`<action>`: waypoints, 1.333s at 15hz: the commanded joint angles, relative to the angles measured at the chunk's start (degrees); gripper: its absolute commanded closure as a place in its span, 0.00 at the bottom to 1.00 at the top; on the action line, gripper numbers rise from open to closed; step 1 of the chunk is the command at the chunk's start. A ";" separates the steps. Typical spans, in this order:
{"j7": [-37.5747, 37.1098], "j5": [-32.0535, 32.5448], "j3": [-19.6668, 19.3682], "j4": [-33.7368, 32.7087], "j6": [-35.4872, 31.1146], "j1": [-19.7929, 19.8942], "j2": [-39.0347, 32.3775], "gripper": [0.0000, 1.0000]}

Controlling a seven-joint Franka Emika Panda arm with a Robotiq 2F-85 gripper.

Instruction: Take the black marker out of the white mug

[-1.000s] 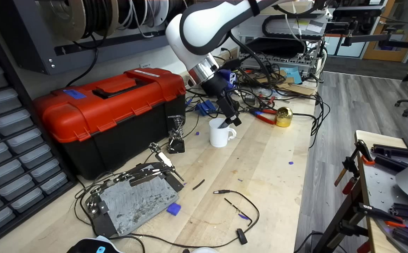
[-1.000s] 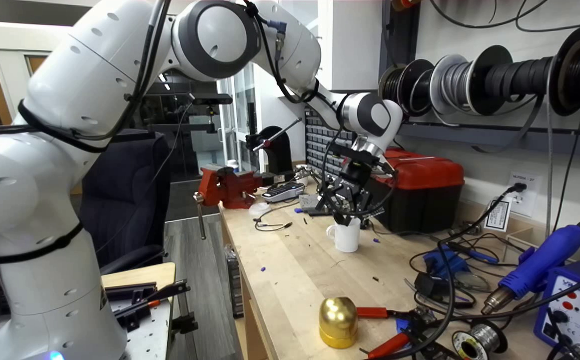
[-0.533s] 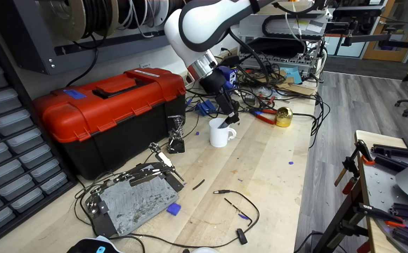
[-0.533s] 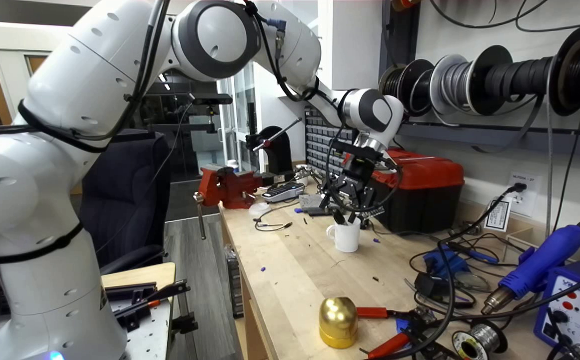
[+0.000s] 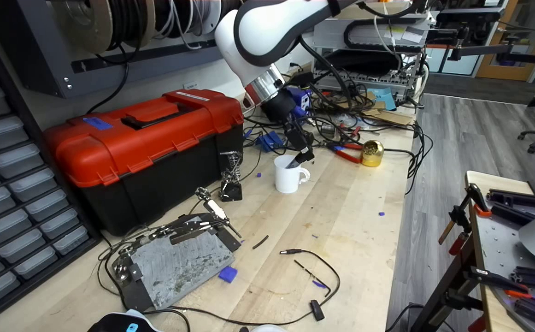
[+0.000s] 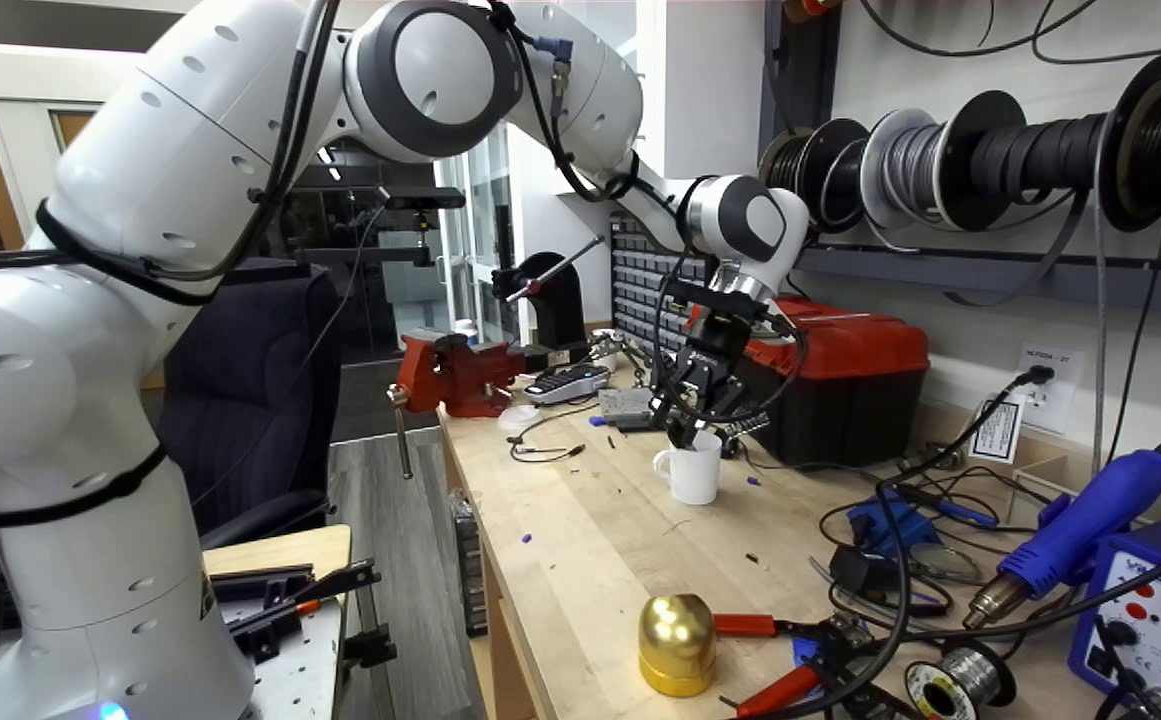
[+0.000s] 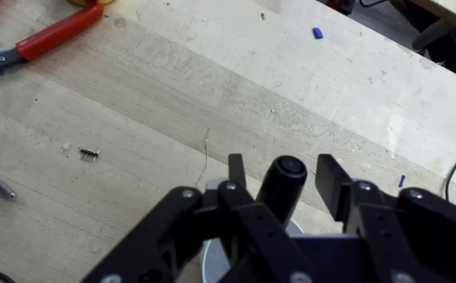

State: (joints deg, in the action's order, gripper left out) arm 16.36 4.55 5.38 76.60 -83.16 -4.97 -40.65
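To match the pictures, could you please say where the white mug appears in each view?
In an exterior view: white mug near the centre.
In an exterior view: white mug below and right of centre.
Wrist view: white mug bottom middle, partly behind the gripper.
Shared landmark: red-handled tool.

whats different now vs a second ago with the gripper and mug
The gripper barely moved; its fingers seem closer together, though gaps show beside the black marker, so nothing is gripped. The white mug stayed put.
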 commanded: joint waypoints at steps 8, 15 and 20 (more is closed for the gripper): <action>2.14 1.14 0.48 -0.78 0.06 -0.10 1.16 0.94; 4.12 4.03 0.40 -3.92 2.98 -0.95 1.93 0.94; 4.85 5.01 0.55 -4.72 5.96 -1.24 3.30 0.94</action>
State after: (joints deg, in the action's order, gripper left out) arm 20.23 8.48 5.67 71.71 -79.94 -6.03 -39.38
